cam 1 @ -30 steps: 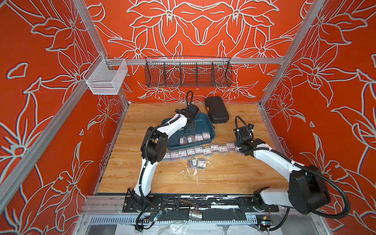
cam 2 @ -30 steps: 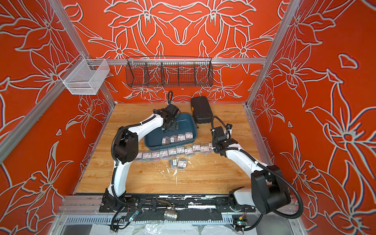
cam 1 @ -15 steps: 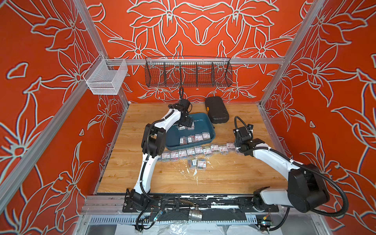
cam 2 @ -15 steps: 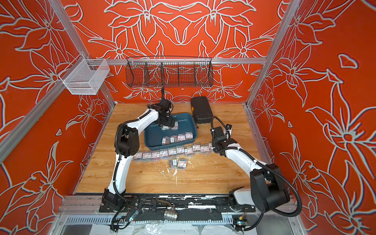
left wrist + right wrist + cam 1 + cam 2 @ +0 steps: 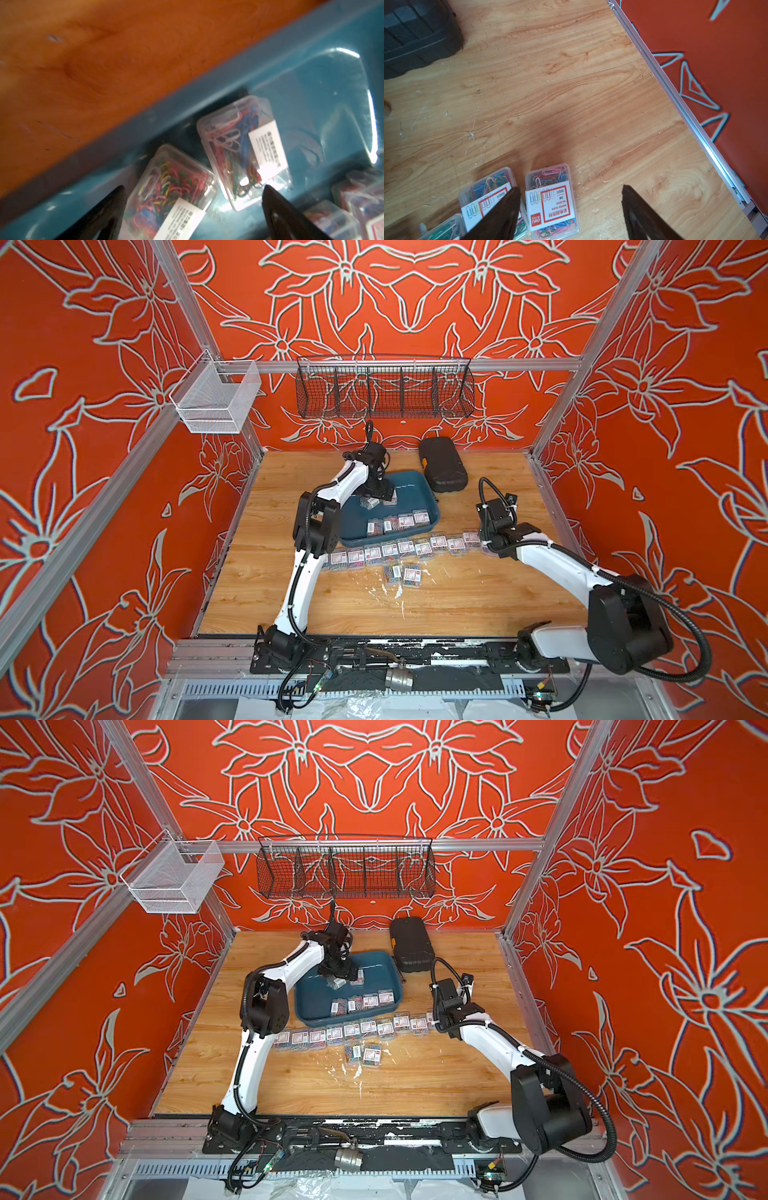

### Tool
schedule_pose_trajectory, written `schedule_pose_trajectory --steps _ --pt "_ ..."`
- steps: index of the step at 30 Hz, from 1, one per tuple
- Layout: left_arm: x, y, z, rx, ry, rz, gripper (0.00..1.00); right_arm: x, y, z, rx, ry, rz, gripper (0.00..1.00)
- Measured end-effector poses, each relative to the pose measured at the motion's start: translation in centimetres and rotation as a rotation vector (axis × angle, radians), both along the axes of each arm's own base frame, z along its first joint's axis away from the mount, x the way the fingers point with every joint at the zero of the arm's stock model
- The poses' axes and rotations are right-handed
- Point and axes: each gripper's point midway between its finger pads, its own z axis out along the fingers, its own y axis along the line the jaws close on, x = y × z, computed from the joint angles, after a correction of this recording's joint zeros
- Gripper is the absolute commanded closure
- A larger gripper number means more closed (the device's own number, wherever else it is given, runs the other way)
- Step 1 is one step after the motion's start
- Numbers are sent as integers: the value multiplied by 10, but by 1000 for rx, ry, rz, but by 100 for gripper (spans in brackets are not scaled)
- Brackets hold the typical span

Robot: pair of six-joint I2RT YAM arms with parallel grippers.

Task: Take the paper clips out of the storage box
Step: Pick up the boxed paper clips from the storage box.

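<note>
My left gripper, fingers now spread wide, has swung back over two clip boxes at the tray's far side. My right gripper stays open, empty, above more boxes outside the tray's near edge.

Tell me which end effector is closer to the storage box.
Left. The left end effector hangs inside the storage box; the right end effector is outside it, above paper clips on the table.

Black case on wooden table; wire basket above.
</note>
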Motion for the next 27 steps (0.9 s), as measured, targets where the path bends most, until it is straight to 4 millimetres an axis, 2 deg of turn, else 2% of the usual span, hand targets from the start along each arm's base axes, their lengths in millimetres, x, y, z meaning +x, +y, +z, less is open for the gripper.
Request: schedule_pose_trajectory --steps 5,8,12,17,20,27 --pt "-32 6 -12 7 87 15 2 0 0 -1 -1 4 0 21" --pt "-43 10 -14 21 109 31 2 0 0 -1 -1 4 0 21" --pt "-39 15 -10 46 96 70 6 0 0 -1 -1 4 0 21" --pt "-18 24 3 94 36 163 14 0 0 -1 -1 4 0 21" --pt "-12 28 3 108 21 212 20 0 0 -1 -1 4 0 21" --pt "-7 30 0 115 19 270 20 0 0 -1 -1 3 0 21"
